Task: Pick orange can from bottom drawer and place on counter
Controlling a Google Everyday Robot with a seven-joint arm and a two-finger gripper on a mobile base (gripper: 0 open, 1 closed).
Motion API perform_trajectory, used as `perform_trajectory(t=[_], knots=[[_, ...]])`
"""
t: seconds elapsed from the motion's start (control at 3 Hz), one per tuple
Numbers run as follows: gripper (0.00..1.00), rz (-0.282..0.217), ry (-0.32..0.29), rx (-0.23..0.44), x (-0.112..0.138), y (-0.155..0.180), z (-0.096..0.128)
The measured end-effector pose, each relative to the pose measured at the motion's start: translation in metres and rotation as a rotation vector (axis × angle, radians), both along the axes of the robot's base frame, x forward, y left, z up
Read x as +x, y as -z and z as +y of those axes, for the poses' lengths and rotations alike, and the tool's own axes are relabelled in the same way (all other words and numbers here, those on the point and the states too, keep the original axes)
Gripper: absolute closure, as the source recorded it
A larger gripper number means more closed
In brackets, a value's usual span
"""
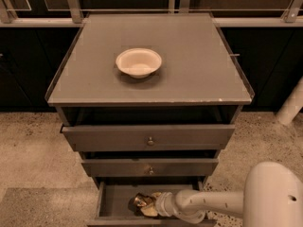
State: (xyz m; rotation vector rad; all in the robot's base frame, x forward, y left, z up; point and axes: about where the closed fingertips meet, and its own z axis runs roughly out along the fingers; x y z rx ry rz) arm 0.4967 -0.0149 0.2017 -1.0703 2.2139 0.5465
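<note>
**Camera view.** Seen from above and in front: a dark grey wooden cabinet with three drawers.

The counter (199,74) is a large, flat, grey, square cabinet top with a thin rim. It has pale chipped spots along its front edge. A cream-white round bowl (138,62) sits upright on it, left of centre and well apart from every edge.

Under the counter, the top drawer (109,137) is a dark grey wooden front with a small round knob (150,141). It stands slightly pulled out. The middle drawer (184,167), also with a knob, lies just below it.

The bottom drawer (113,200) is the lowest one, a wide shallow box with a plain grey floor. It is pulled out farthest, so its inside shows.

The orange can (140,201) is a small, shiny, brownish-orange metal drink can with dark and pale patches. It is off the floor of the bottom drawer, near the middle and well below the counter. Whether it stands upright or leans cannot be told.

The pincer (148,205) is inside the bottom drawer at the can's right side, touching it or just beside it. Whether it is spread or pinching the can cannot be told.

A pale white jointed arm (213,203) carries the pincer. It runs low across the drawer's right end to the rounded white robot body (277,197) in the lower right corner.

A speckled beige stone floor (28,145) surrounds the cabinet. Pale metal rails (73,1) cross the dark panels behind it.
</note>
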Motion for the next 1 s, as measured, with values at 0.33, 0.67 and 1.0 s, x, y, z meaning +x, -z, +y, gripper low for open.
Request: perform_trajectory(t=[0.33, 0.67, 1.0], knots=[[1.0, 0.056, -0.046, 0.019, -0.039, -0.038, -0.021], [1.0, 0.056, -0.046, 0.019, -0.039, -0.038, -0.021], [1.0, 0.032, -0.04, 0.016, -0.042, -0.061, -0.029]])
